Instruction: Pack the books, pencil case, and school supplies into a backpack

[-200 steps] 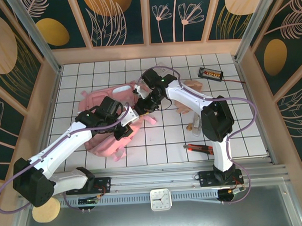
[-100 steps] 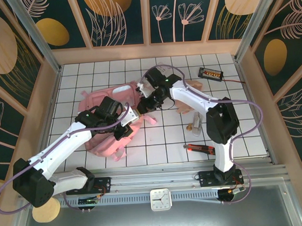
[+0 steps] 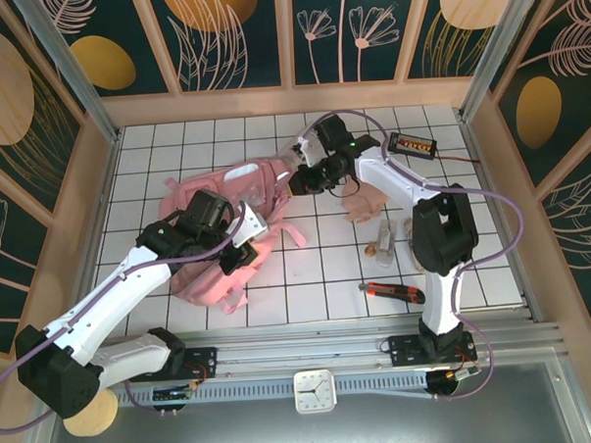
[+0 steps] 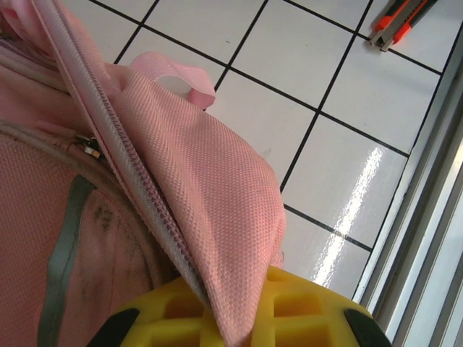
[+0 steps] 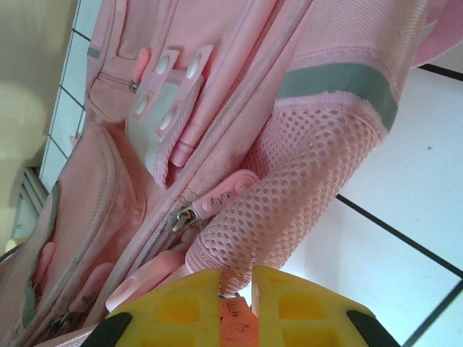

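Left arm: reaches from the near left corner diagonally across the table [image 3: 308,280], its wrist over the near right part of the backpack [image 3: 237,182].
Left gripper [image 4: 233,311]: yellow fingers pressed together on a fold of the backpack's pink fabric, beside a zip line.
Right arm: rises from the near right base, bends at the elbow, and its forearm stretches far-left to the backpack's far right corner.
Right gripper [image 5: 235,307]: fingers nearly together, pinching a small orange-pink tab of the backpack just below the mesh pocket [image 5: 304,173].
Backpack: left of centre, gripped and held up at two edges.
Pencil case [image 3: 359,207]: on the tiles right of the backpack, under the right forearm, not touching either gripper.
Utility knife [image 3: 392,291]: on the near right tiles, well apart from the backpack.
Writing: the pink zipper pull [image 5: 221,196] carries raised lettering, too small to read.
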Action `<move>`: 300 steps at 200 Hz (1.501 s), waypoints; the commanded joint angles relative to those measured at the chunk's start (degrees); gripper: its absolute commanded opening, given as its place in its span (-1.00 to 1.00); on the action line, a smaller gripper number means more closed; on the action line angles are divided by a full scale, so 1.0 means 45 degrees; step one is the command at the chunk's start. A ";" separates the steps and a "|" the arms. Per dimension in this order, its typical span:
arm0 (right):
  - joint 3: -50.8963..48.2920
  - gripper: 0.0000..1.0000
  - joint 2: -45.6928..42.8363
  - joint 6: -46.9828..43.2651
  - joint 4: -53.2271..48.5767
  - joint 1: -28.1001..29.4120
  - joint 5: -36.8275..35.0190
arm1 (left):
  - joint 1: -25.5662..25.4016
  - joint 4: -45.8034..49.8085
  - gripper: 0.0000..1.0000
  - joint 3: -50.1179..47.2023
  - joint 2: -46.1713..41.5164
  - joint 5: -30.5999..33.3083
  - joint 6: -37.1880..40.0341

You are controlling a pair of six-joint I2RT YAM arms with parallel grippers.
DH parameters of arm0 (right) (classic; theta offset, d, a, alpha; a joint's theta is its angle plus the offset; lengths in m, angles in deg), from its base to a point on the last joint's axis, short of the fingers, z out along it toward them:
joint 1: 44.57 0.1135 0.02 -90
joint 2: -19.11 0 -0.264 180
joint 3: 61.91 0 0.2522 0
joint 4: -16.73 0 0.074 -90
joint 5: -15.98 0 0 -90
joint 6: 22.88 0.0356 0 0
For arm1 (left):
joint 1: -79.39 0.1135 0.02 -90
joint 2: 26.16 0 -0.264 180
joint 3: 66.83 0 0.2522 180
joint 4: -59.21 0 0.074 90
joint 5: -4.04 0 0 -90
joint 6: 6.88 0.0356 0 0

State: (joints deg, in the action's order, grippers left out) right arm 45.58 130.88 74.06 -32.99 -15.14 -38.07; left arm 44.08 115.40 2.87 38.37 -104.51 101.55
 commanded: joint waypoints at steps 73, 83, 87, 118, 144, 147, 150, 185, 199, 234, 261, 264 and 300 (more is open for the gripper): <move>-0.0357 0.37 -0.0653 0.0058 -0.0056 -0.1121 -0.1551 | -0.0005 -0.2827 0.71 -0.0399 -0.0818 0.0309 -0.2127; -0.0538 0.55 -0.1012 0.0169 -0.0279 -0.1205 -0.1744 | 0.0001 -0.3666 0.87 -0.0678 -0.1243 0.0845 -0.2734; -0.0565 0.64 -0.1100 0.0213 -0.0380 -0.1221 -0.1834 | 0.0010 -0.3939 0.92 -0.0767 -0.1372 0.1187 -0.3093; -0.0143 0.99 -0.1169 0.0333 -0.0582 -0.0843 -0.1496 | 0.0356 -0.4568 0.97 -0.0801 -0.1334 0.3663 -0.6399; 0.0291 0.98 -0.0403 0.0048 -0.0555 -0.0116 -0.1400 | 0.0914 -0.4031 0.97 -0.0717 -0.0378 0.3484 -0.9298; 0.0377 0.98 -0.0281 0.0038 -0.0539 -0.0029 -0.1288 | 0.0989 -0.3931 0.97 -0.0716 -0.0269 0.3439 -0.9664; 0.0471 0.97 -0.0168 0.0015 -0.0528 0.0036 -0.1198 | 0.1057 -0.3826 0.96 -0.0745 -0.0160 0.3440 -1.0061; 0.1640 0.44 0.1331 -0.0324 -0.0991 0.0780 -0.1395 | 0.1639 -0.2826 0.72 -0.1123 -0.0024 0.3129 -1.3589; 0.2150 0.02 0.1891 0.0106 -0.1134 0.0804 -0.0990 | 0.1712 -0.2407 0.71 -0.1354 -0.0252 0.3036 -1.4812; 0.2438 -0.08 0.2642 0.1734 -0.1491 0.0910 -0.0237 | 0.1762 -0.2262 0.72 -0.2143 -0.0576 0.2864 -1.5431; 0.1241 0.08 0.1940 0.0078 -0.0133 0.1084 -0.0573 | 0.1811 -0.2308 0.73 -0.2217 -0.0027 0.2783 -1.4837; 0.1031 0.10 0.1809 -0.0400 0.0099 0.1105 -0.0650 | 0.1809 -0.2238 0.73 -0.2214 0.0051 0.2807 -1.4744; -0.3274 0.72 -0.0573 -0.7439 0.4411 0.1069 -0.0992 | 0.1888 -0.1864 0.77 -0.2197 0.0146 0.3080 -1.3954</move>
State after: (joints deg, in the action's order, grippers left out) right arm 40.51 136.87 63.88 -26.61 -10.33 -41.50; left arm 51.77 104.52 -6.70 39.33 -91.28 36.88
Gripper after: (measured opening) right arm 0.753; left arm 0.879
